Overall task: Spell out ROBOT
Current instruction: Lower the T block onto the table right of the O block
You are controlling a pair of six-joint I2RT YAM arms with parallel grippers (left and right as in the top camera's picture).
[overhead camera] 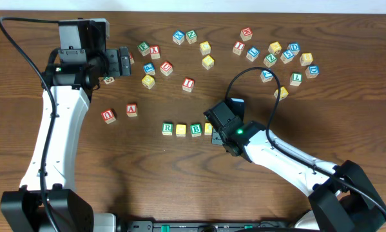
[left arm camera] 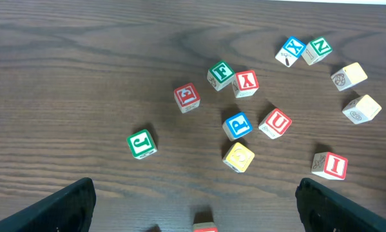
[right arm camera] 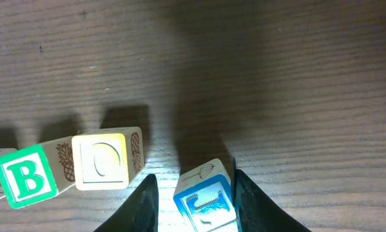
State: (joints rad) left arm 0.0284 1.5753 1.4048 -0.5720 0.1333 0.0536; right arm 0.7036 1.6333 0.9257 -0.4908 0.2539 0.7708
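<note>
A row stands on the wooden table in the overhead view: green R cube (overhead camera: 167, 129), yellow cube (overhead camera: 181, 129), green B cube (overhead camera: 196, 129) and a second yellow cube (overhead camera: 209, 128), half under my right gripper (overhead camera: 218, 132). In the right wrist view the B (right arm camera: 28, 177) and the yellow cube (right arm camera: 102, 161) sit left of the right gripper (right arm camera: 194, 196). A blue-faced cube (right arm camera: 205, 200) lies skewed between its fingers: it touches the right finger (right arm camera: 250, 206), and a lit gap separates it from the left finger (right arm camera: 141, 206). My left gripper (overhead camera: 124, 61) (left arm camera: 196, 206) hangs wide open at the back left, holding nothing.
Loose letter cubes are scattered across the back: a group near the left gripper (left arm camera: 244, 122), a pair (overhead camera: 185, 37) at back centre, and a cluster (overhead camera: 289, 55) at back right. Red A (overhead camera: 132, 109) and another red-lettered cube (overhead camera: 108, 115) lie left of the row. A black cable (overhead camera: 244, 80) loops over the right arm.
</note>
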